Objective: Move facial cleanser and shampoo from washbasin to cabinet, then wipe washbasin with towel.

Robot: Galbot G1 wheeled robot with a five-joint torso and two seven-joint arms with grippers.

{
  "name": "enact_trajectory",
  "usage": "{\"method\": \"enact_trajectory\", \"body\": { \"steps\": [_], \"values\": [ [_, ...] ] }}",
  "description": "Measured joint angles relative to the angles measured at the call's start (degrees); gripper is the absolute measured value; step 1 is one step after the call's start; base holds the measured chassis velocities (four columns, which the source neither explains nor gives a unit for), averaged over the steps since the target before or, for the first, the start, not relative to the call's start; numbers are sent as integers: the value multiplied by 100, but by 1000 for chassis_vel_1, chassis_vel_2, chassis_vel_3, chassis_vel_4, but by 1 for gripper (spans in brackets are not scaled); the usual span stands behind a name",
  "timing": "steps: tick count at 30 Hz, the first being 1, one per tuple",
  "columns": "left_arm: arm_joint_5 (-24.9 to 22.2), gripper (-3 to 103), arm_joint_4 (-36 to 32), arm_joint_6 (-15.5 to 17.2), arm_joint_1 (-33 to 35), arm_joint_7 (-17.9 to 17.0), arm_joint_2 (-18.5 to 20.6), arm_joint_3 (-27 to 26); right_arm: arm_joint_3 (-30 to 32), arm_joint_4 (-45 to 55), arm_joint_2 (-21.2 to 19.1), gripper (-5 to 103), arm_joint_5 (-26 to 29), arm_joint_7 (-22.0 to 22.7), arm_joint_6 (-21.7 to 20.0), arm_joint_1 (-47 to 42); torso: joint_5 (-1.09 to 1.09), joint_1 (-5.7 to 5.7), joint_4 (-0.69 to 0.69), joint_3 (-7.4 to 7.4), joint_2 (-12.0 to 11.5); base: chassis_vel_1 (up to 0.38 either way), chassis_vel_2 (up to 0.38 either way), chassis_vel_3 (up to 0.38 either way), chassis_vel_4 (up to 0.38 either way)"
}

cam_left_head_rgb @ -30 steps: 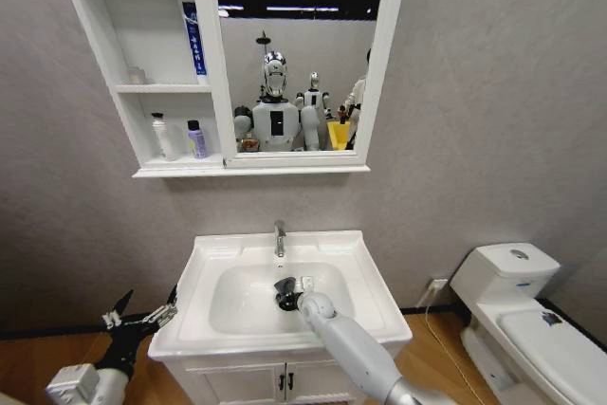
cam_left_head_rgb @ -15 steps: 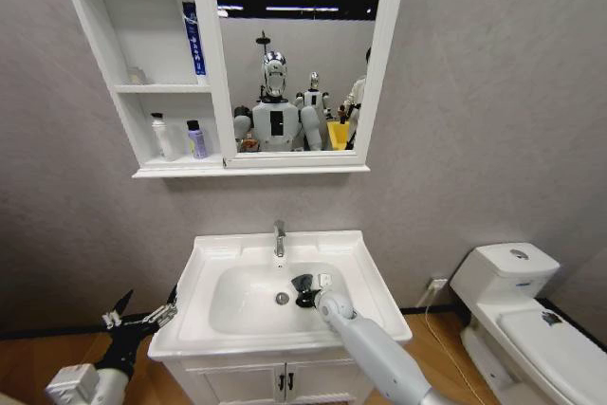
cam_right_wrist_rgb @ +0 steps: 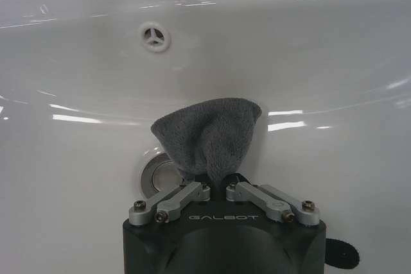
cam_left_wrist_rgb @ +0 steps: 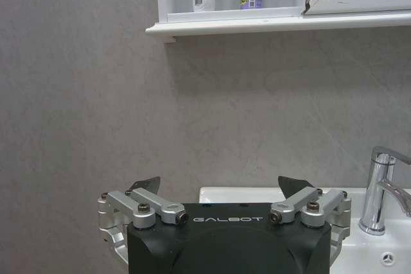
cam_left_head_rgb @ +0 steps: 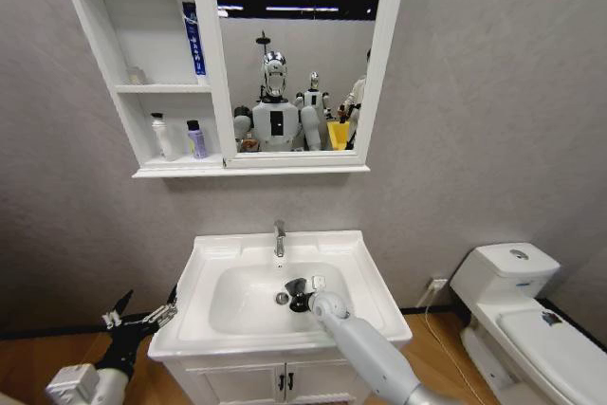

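The right gripper [cam_right_wrist_rgb: 217, 181] had its jaws closed tight on a small dark grey folded towel [cam_right_wrist_rgb: 209, 134], the cloth bunched ahead of the fingertips so that fabric rather than metal pressed against the white rectangular ceramic washbasin [cam_left_head_rgb: 204, 277]. It worked low in the rounded bowl, just beside the chrome drain plug [cam_right_wrist_rgb: 152, 170] and below the small overflow hole [cam_right_wrist_rgb: 155, 35], with the chrome faucet [cam_left_head_rgb: 279, 237] behind. The right arm reached forward and down from the lower edge of the head view, wrist bent into the bowl, a pose that suited wiping. The left gripper [cam_left_wrist_rgb: 218, 192] hung idle beside the basin's left edge, well above the floor, jaws spread wide and holding nothing. A white bottle [cam_left_head_rgb: 163, 136] and a purple bottle with a dark cap [cam_left_head_rgb: 196, 139] stood in the lowest open compartment of the white wall-hung cabinet [cam_left_head_rgb: 142, 168] beside its tall framed mirror [cam_left_head_rgb: 296, 54], suggesting the moving part of the job was done.
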Motion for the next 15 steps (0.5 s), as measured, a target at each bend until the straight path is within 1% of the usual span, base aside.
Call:
{"method": "enact_trajectory", "body": {
  "steps": [8,9,15],
  "values": [
    [0,100,0,0,0,0,0,0,-157,-479,382,6,-202,-236,61,204,-1,0,-1,0,0,0,0,0,0],
    [0,100,0,0,0,0,0,0,-157,-479,382,6,-202,-236,61,204,-1,0,-1,0,0,0,0,0,0],
    [0,100,0,0,0,0,0,0,-290,-725,700,6,-265,-481,211,289,-1,0,-1,0,0,0,0,0,0]
  ]
}}
